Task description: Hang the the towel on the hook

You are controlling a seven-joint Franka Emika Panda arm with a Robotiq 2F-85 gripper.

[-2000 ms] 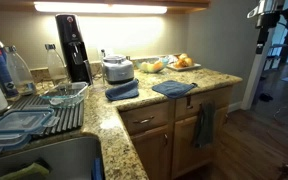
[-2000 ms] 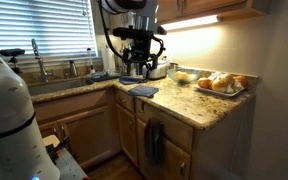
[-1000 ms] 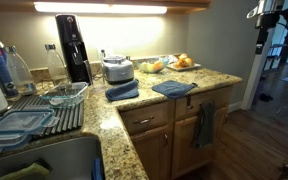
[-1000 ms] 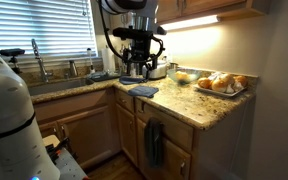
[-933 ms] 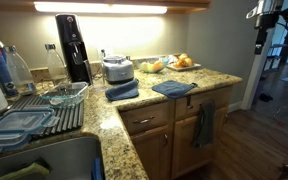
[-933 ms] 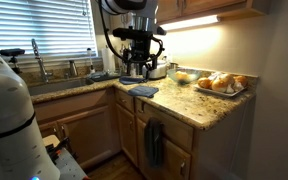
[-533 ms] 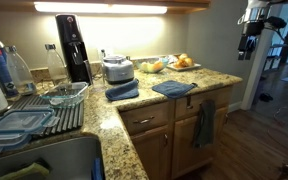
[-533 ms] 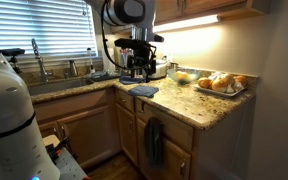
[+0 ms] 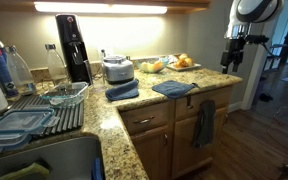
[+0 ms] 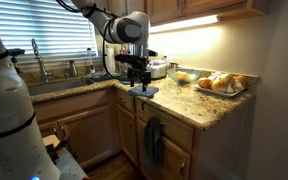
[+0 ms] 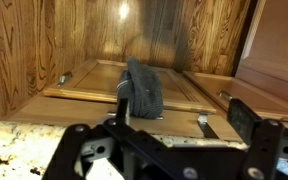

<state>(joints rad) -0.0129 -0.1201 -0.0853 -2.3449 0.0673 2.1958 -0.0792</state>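
Observation:
The slate-blue towel (image 9: pixel 173 88) lies flat on the granite counter near its front edge; it also shows in an exterior view (image 10: pixel 142 91). My gripper (image 9: pixel 231 58) hangs open and empty above the counter's edge, off to the side of the towel (image 10: pixel 136 79). In the wrist view my gripper (image 11: pixel 182 118) is open, its fingers (image 11: pixel 244 118) spread wide over the cabinet front. A small metal hook (image 11: pixel 202 123) sticks out of the cabinet door below. A darker grey-teal towel (image 11: pixel 142 88) hangs draped on the door beside it (image 9: pixel 204 123).
A thicker folded blue towel (image 9: pixel 122 91) lies left of the slate-blue towel. A tray of fruit and bread (image 10: pixel 220 84) stands on the counter's end. A silver pot (image 9: pixel 117 69), a black soda maker (image 9: pixel 73 47), a dish rack (image 9: pixel 34 112) and the sink (image 9: pixel 54 160) are further along.
The arm has swung in and come down from high up towards the counter edge, now off to the side of the slate-blue towel. The gripper stays open. The towels have not moved.

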